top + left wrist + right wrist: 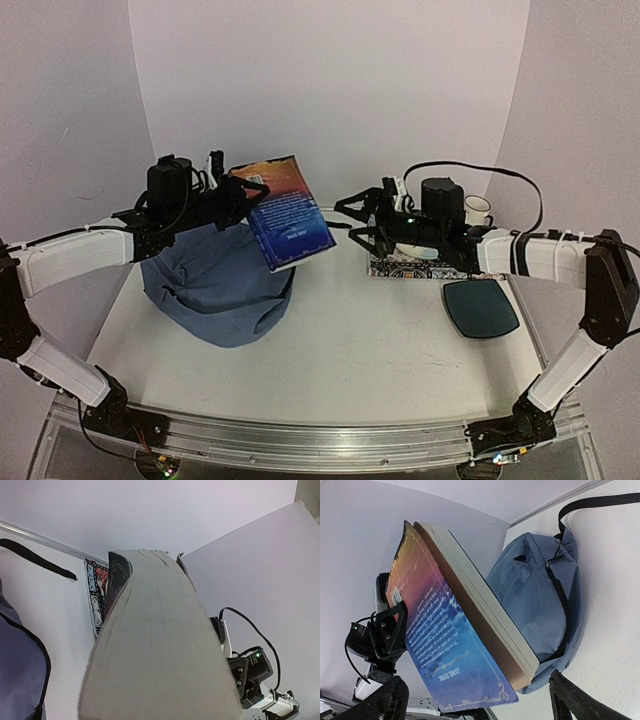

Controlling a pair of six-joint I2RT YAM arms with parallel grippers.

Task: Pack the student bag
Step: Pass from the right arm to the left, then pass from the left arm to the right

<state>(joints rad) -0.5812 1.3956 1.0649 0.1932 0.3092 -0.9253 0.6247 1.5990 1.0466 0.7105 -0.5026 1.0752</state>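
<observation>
Tabletop [380, 340], student bag [215, 285], book [290, 215] in left claw [245, 190]

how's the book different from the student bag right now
The book is up in the air, tilted, held by the left gripper, jaws shut on it; the student bag sits slumped on the table. The book is stiff with an orange-to-blue printed cover; the student bag is soft, plain slate blue. The book is smaller than the student bag. Both are on the left arm's side.
</observation>
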